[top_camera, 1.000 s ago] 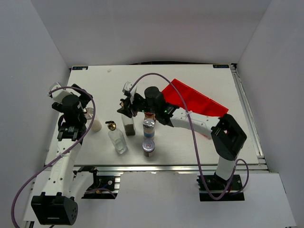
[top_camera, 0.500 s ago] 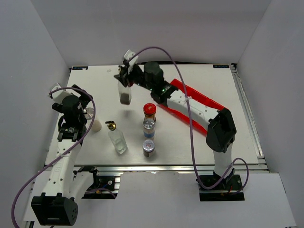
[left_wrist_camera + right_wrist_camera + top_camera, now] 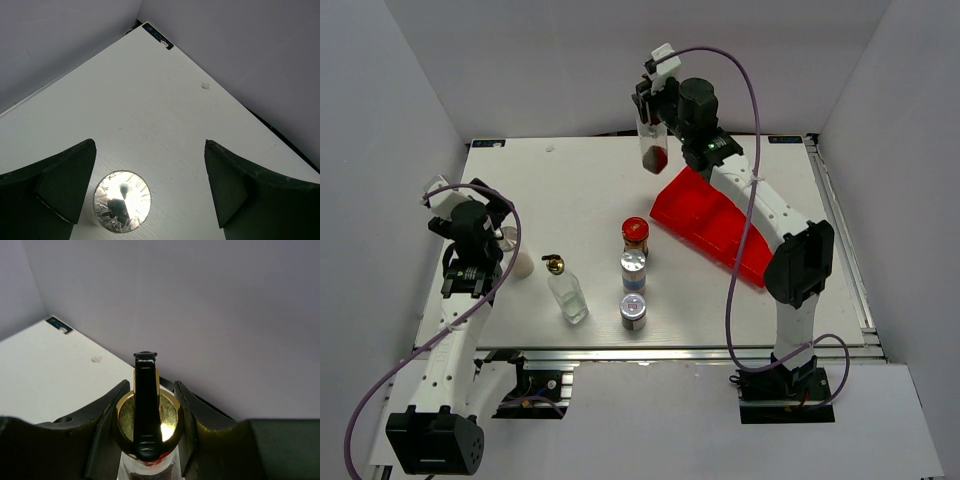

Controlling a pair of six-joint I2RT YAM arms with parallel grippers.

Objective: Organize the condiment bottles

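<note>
My right gripper [image 3: 654, 112] is shut on the gold-and-black spout of a clear glass bottle [image 3: 654, 152] with dark grey-brown contents. It holds the bottle high in the air over the table's back edge, beyond the red tray [image 3: 720, 225]. In the right wrist view the fingers clamp the gold collar of this bottle [image 3: 148, 416]. A second clear spouted bottle [image 3: 567, 293] stands front left. A red-lidded jar [image 3: 635, 231] and two silver-capped shakers [image 3: 634, 268] [image 3: 634, 311] stand in a row. My left gripper [image 3: 496, 226] [image 3: 150, 150] is open above a silver-capped white shaker [image 3: 516, 252] [image 3: 122, 201].
The red three-compartment tray lies slanted at the right of the table [image 3: 550, 190]. Grey walls close in the back and both sides. A purple cable loops over the right arm.
My right gripper has lifted the dark-filled bottle from beside the row of jars, up and to the back right, to over the back edge. The left arm has not moved.
</note>
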